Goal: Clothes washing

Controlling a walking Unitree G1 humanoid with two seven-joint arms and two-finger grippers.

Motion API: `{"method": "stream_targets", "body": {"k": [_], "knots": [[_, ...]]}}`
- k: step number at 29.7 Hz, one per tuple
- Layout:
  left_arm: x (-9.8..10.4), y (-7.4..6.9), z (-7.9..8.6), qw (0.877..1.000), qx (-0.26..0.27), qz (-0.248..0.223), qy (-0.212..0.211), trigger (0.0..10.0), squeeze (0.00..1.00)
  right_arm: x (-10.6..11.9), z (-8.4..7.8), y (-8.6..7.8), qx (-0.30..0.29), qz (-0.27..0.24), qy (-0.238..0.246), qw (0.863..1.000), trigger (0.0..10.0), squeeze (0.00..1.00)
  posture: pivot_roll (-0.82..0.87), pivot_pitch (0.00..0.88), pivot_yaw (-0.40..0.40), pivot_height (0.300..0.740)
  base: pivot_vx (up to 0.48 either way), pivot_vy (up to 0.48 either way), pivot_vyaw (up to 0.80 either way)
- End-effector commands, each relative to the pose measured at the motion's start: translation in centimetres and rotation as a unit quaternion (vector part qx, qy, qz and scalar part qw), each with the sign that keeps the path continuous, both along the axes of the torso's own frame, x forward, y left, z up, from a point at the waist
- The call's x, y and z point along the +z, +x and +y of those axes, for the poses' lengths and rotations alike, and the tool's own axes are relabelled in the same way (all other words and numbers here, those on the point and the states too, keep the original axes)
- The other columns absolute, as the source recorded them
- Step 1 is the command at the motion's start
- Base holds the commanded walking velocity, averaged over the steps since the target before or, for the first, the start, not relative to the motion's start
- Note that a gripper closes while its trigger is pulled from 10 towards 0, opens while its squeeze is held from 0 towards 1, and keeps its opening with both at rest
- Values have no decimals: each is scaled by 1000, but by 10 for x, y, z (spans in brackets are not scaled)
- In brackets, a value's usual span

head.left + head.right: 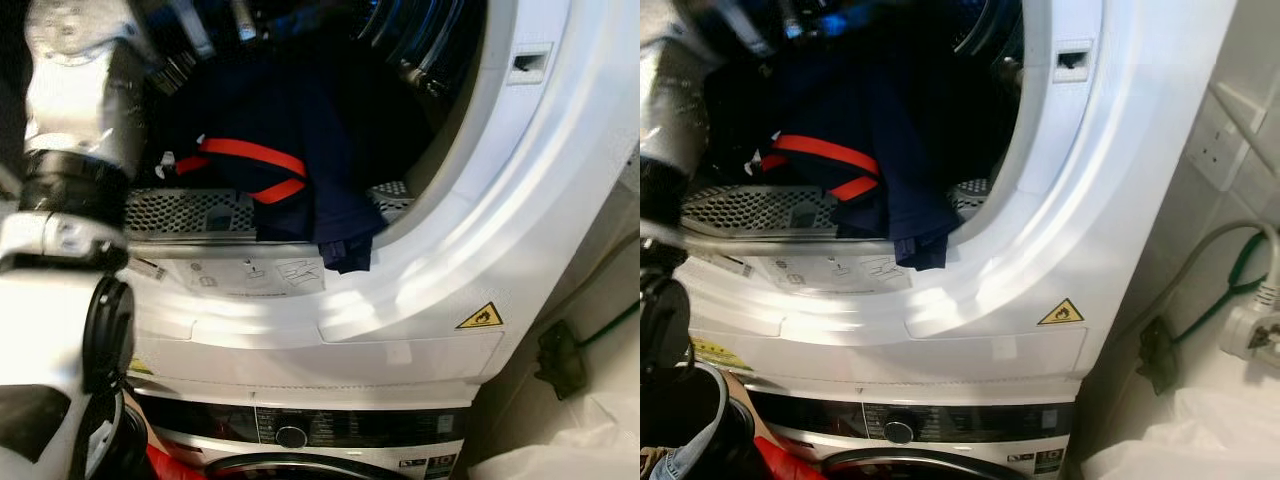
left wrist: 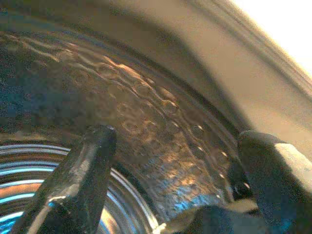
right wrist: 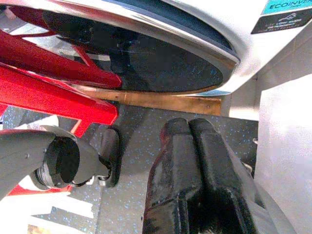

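Note:
A navy garment with orange-red stripes (image 1: 290, 190) lies in the mouth of the upper machine's drum (image 2: 146, 97), one corner hanging over the white door rim (image 1: 470, 200). My left arm (image 1: 75, 100) reaches up into the drum at the left of the garment. In the left wrist view my left gripper (image 2: 178, 136) is open, with nothing between its fingers and the dimpled steel drum wall behind them. My right gripper (image 3: 190, 126) is shut and empty, hanging low over the dark floor beside the lower machine's round door (image 3: 141, 58).
A perforated lint grille (image 1: 190, 212) runs along the drum's lower lip. Below sits the lower machine's control panel with a dial (image 1: 292, 436). A red frame (image 3: 48, 92) stands on the floor by the lower door. A wall plug with cables (image 1: 1250, 330) and a white bag (image 1: 1200, 440) are at the right.

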State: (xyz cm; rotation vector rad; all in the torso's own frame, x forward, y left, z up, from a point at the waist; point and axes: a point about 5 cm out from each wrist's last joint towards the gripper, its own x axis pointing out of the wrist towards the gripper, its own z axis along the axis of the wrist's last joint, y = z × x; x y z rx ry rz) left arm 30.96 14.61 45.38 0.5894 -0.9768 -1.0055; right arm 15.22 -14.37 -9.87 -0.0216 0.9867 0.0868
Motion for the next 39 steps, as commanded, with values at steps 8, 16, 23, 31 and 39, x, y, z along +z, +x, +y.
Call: {"method": "stream_targets", "body": {"k": [8, 16, 23, 31, 39], "knots": [[-20, -49, 17, 994, -39, 102, 23, 10000, 0, 0, 8, 0, 14, 1, 8, 1000, 10000, 0, 123, 0, 90, 740, 0, 0, 0], [-74, -82, 33, 956, -10, 262, 131, 10000, 0, 1, 8, 3, 29, 0, 6, 1000, 10000, 0, 166, 0, 71, 740, 0, 0, 0], [-114, -104, 44, 906, 27, 364, 215, 10000, 0, 3, 9, 9, 43, -4, 6, 999, 10000, 0, 195, 0, 58, 740, 0, 0, 0], [-129, -66, 44, 923, 128, 334, 140, 10000, 0, 5, 12, 13, 47, -8, 6, 999, 10000, 0, 195, 0, 60, 740, 0, 0, 0], [-147, -32, 25, 939, 122, 321, 34, 10000, 0, 4, 12, 12, 41, -7, 7, 999, 10000, 0, 168, 0, 72, 740, 0, 0, 0]]}}
